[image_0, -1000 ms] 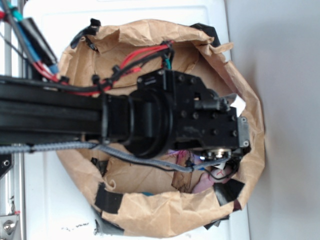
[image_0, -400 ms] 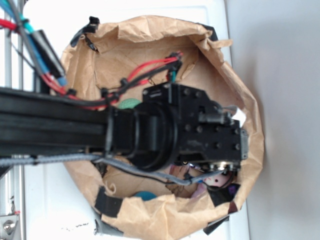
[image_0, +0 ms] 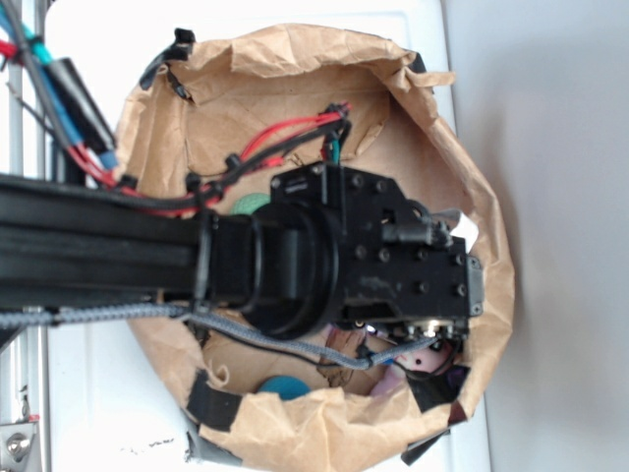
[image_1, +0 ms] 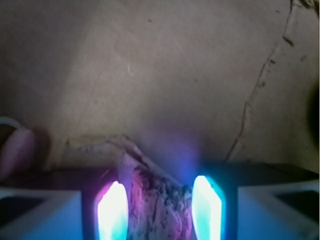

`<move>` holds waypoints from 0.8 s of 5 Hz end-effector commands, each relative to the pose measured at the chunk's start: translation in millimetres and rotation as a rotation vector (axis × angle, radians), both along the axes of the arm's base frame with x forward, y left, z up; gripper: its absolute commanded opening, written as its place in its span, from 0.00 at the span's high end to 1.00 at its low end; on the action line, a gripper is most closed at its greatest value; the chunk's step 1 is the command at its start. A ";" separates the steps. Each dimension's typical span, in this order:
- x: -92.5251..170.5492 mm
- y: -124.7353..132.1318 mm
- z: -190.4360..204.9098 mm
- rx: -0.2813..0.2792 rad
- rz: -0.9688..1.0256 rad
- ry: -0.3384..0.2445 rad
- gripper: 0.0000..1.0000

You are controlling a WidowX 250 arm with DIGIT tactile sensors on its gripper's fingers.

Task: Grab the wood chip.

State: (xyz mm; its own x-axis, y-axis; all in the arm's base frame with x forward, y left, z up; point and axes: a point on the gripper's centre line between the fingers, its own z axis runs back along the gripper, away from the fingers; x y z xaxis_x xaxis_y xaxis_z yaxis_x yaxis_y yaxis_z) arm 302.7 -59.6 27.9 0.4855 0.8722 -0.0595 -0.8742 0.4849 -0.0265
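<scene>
Brown paper lining (image_1: 165, 75) | wood chip (image_1: 160, 210) long axis toward camera | gripper (image_1: 160, 210) fingers flank chip, grasp unclear

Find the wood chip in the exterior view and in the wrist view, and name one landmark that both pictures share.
Exterior: partly visible, just below the black gripper body, left of the pink bunny toy in the paper-lined bowl.
Wrist: the wood chip sits at bottom centre, between the two glowing fingertips of the gripper, on brown paper.
Shared landmark: the pink bunny toy, lower right of the exterior view, at the left edge of the wrist view.
</scene>
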 end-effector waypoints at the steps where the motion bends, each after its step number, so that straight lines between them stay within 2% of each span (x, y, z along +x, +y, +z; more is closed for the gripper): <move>1: -1.9 15.7 34.2 -0.025 -0.006 -0.111 1.00; 2: -11.6 42.4 56.2 -0.013 0.018 -0.176 1.00; 3: -23.4 64.4 76.9 -0.015 0.030 -0.212 1.00; 4: -30.7 75.1 92.3 -0.014 0.037 -0.239 1.00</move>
